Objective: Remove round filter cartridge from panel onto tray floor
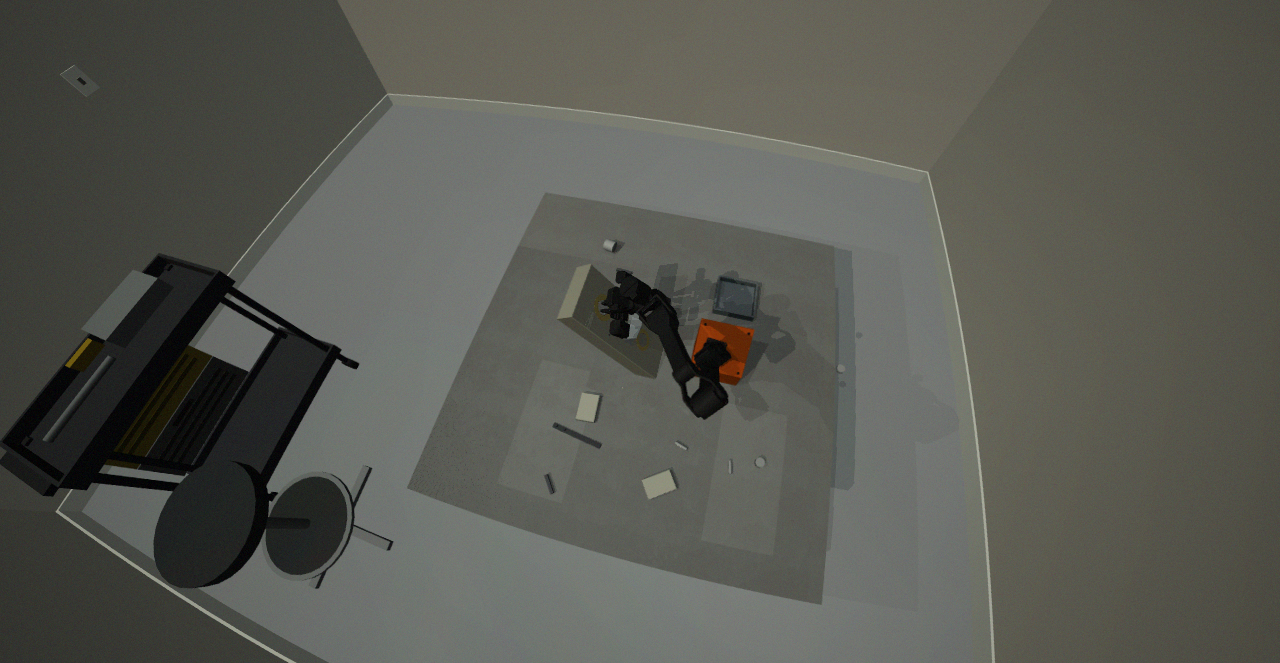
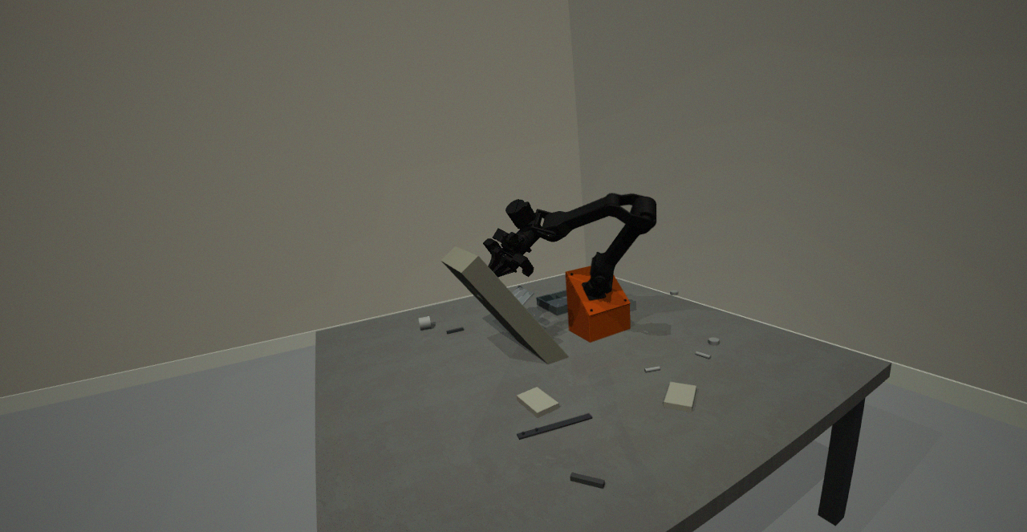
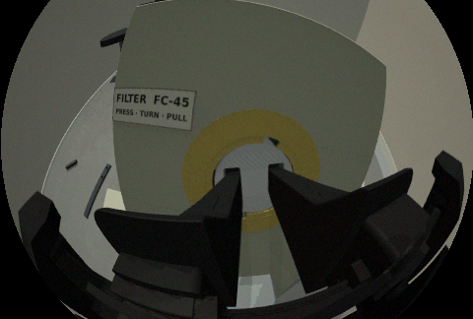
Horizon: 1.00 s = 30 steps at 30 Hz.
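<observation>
The claw (image 1: 612, 308) (image 2: 495, 270) (image 3: 252, 173) was pinching the round filter (image 3: 253, 154), tips in its slots, and the filter sat in the panel (image 1: 597, 323) (image 2: 506, 302) (image 3: 246, 58); it seemed best to turn gently, then pull straight out

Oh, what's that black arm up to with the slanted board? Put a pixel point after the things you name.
The black arm (image 1: 664, 323) (image 2: 585, 216) has the two fingers of its tool (image 3: 255, 173) in the slots of a round filter cartridge (image 3: 253, 188), gripping it. The cartridge is in the slanted service panel (image 1: 586, 296) (image 2: 506, 306) (image 3: 246, 53), inside a yellow ring (image 3: 197, 171). It has yet to reach the tray (image 1: 754, 299) (image 2: 549, 305), near the arm's orange base (image 1: 739, 337) (image 2: 599, 327).
</observation>
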Tool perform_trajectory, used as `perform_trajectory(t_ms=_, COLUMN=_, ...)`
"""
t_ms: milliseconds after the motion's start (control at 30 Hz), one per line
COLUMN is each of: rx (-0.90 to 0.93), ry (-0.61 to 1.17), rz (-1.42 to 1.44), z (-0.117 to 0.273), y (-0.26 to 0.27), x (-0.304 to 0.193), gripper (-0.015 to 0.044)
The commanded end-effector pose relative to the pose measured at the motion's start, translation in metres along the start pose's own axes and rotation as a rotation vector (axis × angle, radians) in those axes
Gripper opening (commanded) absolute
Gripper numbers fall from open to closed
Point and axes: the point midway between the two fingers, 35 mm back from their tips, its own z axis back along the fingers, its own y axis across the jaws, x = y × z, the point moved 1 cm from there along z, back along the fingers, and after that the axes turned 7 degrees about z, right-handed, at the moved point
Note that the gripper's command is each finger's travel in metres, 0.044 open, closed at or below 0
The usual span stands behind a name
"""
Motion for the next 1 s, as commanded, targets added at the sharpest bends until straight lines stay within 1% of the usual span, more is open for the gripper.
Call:
perform_trajectory(t_ms=0, rx=-0.006, ry=0.009, rz=0.126, z=-0.0057, y=0.0005, x=-0.0005, gripper=0.0000)
perform_trajectory(t_ms=967, rx=-0.001, ry=0.012, rz=1.137, z=-0.0096, y=0.0005, x=-0.0005, gripper=0.0000)
